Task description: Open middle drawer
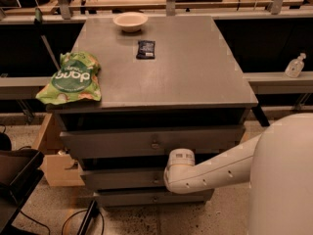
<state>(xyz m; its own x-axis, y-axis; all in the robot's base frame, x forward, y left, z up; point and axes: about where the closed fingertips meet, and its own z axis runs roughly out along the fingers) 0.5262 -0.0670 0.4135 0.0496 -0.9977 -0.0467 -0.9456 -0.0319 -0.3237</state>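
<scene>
The grey cabinet (pixel 161 67) has three drawer fronts stacked below its top. The middle drawer (pixel 122 179) is the mid-sized grey front, with a small round knob (pixel 156 180) at its centre. It sits nearly flush between the wider top front (pixel 107 143) and the narrow bottom front (pixel 127 198). My gripper (pixel 171 178) is at the end of the white arm, right against the middle drawer's front, just right of the knob. The white wrist (pixel 179 161) covers it from above.
On the cabinet top lie a green snack bag (pixel 73 78) at the front left, a small dark packet (pixel 145 49) and a white bowl (pixel 130 21) at the back. A cardboard box (pixel 58 160) stands left of the cabinet. A dark bin (pixel 17 177) sits at the lower left. A bottle (pixel 295 65) stands on the right ledge.
</scene>
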